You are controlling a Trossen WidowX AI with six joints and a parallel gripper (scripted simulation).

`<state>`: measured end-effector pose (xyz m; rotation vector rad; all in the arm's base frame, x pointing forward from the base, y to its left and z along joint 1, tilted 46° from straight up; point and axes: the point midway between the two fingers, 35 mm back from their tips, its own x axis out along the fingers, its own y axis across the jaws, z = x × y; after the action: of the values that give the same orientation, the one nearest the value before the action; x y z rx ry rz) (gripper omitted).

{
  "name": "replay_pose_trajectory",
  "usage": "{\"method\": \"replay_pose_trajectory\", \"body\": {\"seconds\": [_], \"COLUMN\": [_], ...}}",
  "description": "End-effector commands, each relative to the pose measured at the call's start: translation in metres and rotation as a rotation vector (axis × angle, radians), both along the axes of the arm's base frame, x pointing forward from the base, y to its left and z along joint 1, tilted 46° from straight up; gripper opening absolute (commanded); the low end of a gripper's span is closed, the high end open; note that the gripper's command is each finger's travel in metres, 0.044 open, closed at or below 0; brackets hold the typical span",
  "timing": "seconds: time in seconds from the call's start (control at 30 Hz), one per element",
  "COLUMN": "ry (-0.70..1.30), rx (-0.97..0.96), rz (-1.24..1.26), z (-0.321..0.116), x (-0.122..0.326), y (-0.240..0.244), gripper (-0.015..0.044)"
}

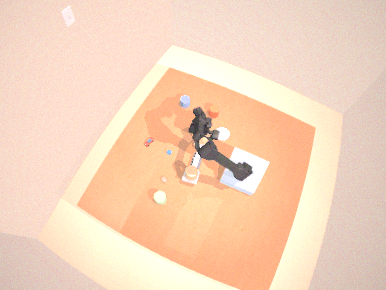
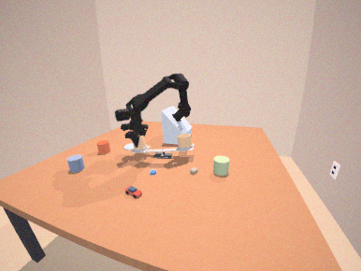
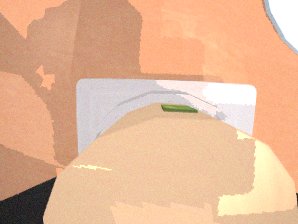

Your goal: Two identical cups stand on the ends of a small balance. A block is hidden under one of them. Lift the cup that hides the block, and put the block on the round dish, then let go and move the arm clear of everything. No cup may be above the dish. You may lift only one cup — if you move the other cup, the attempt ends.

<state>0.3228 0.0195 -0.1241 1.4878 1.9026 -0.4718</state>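
My gripper (image 1: 203,141) (image 2: 139,142) is shut on a tan cup (image 2: 142,144) (image 3: 170,165) at one end of the balance (image 1: 195,160) (image 2: 169,150) (image 3: 91,102). In the wrist view the cup fills the lower middle, and a narrow green strip (image 3: 179,108) shows at its far edge, above the pale end plate. The rest of the green thing is hidden. The other tan cup (image 1: 191,172) (image 2: 184,141) stands on the other end. The white round dish (image 1: 223,133) (image 2: 129,147) (image 3: 288,19) lies on the table beside the gripped cup's end.
A red-orange cup (image 1: 214,111) (image 2: 104,147) and a blue cup (image 1: 185,101) (image 2: 76,164) stand beyond the gripper. A green cup (image 1: 160,197) (image 2: 221,166), a toy car (image 1: 148,142) (image 2: 134,192), a blue piece (image 1: 169,152) (image 2: 152,172) and a grey-brown piece (image 1: 163,179) (image 2: 194,171) lie around the balance.
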Motion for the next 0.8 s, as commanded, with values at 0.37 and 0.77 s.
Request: {"method": "replay_pose_trajectory", "body": {"seconds": [0.37,0.77], "ry": [-0.016,-0.016], "rx": [-0.01,-0.012], "rz": [0.002,0.002], "z": [0.014,0.024], "x": [0.008,0.011], "y": [-0.017,-0.028], "gripper": [0.0,0.0]}}
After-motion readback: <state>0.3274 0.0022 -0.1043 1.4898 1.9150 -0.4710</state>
